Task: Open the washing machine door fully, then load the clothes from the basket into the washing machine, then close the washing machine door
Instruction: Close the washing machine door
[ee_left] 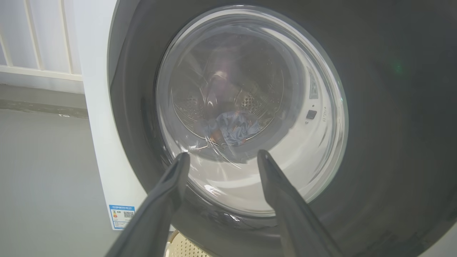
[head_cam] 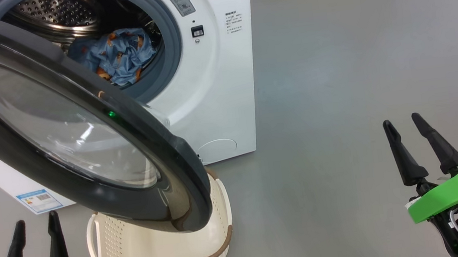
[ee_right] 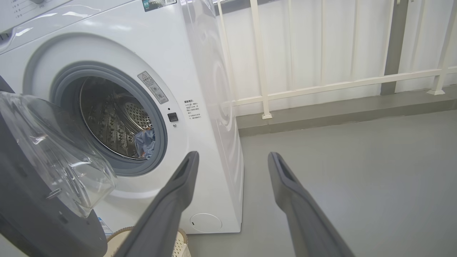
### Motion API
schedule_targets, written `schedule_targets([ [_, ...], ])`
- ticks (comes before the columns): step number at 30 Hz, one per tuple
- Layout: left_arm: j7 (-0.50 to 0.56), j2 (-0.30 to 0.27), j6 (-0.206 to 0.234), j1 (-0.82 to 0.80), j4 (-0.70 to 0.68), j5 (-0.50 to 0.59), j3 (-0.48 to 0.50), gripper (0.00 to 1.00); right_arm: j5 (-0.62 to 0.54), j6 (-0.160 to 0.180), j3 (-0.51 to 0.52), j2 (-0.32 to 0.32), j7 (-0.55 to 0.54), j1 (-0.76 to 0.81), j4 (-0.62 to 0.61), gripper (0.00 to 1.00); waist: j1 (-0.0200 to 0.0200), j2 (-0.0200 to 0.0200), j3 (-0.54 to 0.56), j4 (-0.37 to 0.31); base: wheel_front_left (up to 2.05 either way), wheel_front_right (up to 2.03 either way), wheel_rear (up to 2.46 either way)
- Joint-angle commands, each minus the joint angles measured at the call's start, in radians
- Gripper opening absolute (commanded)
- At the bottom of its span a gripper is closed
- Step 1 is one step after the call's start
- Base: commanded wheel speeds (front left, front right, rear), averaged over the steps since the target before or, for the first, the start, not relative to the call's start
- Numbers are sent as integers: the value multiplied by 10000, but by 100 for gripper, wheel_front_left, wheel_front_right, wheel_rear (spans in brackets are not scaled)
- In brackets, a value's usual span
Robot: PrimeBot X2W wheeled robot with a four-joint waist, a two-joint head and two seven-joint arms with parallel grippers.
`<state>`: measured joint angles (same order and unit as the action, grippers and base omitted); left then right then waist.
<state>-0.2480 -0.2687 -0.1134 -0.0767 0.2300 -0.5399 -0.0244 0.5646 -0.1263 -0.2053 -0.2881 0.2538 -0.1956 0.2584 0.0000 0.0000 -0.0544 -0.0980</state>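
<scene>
Loading looks done: the light blue, orange-printed garment (head_cam: 119,54) lies in the big white front-loading washing machine (head_cam: 214,82); the cream perforated plastic basket (head_cam: 161,250) seems bare; next, pushing shut the round black-rimmed glass door (head_cam: 58,123), wide open just ahead of the left gripper (head_cam: 35,218); the right gripper (head_cam: 402,120) is well apart; both are spread, empty.

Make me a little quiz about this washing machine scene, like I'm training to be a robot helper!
1. True or false: the washing machine door is shut.
2. Where does the light blue garment lie? A draped over the door; B in the drum; C on the railing.
3. What cream thing stands on the floor below the open door?

Key: 1 false. 2 B. 3 the basket.
</scene>
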Motion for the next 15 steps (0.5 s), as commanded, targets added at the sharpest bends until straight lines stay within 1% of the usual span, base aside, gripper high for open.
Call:
schedule_targets([
  [1,-124,-172,54,-138,-141,200,493,100,-65,-44,-34,-187,80,-109,-278,100,0,0,-17,12,0,0,0],
  [7,-134,75,-7,-175,-168,467,704,100,-133,-44,60,-164,80,-62,-313,100,0,0,-9,89,0,0,0],
  [15,-136,222,-75,-236,9,637,731,100,-138,-44,39,-146,80,-45,-314,100,0,0,12,176,0,0,0],
])
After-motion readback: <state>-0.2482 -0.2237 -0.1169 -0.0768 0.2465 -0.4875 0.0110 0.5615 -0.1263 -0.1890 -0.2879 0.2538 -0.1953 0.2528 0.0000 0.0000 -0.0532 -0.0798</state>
